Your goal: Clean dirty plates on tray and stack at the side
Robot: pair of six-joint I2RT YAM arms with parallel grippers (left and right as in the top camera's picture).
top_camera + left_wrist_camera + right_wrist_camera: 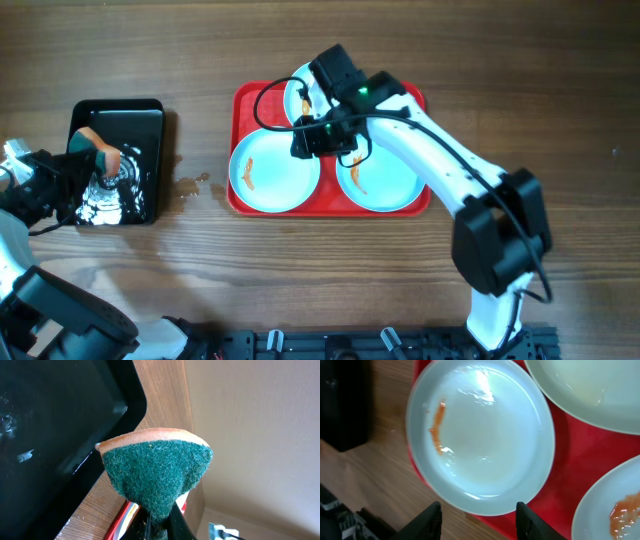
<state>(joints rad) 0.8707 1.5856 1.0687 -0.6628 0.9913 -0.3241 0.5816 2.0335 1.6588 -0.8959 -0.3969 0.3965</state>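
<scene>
Hanging the right gripper (318, 140) over the large red rectangular plastic tray (245, 100), fingers (434, 517) standing apart and clamping nothing. Looking down from it onto a round pale-blue shallow plate (480, 435), lying flat and facing up, near rim just ahead of the fingertips and roughly centred between them. Being round, showing no long axis, but carrying a thin orange smear (437, 427) running lengthwise along the side left of the fingers. Showing a second identical plate (590, 390) farther ahead and to the right, and a third plate (615, 505) close beside the right finger, also smeared orange. Spanning the wooden table (500, 80) left to right with the tray's long axis, under the gripper. Pinching a green-and-orange sponge (157, 477) tight in the left gripper (100, 165), over a small black rectangular tray (150, 110), with the red tray and all three plates lying well off to that gripper's right.
</scene>
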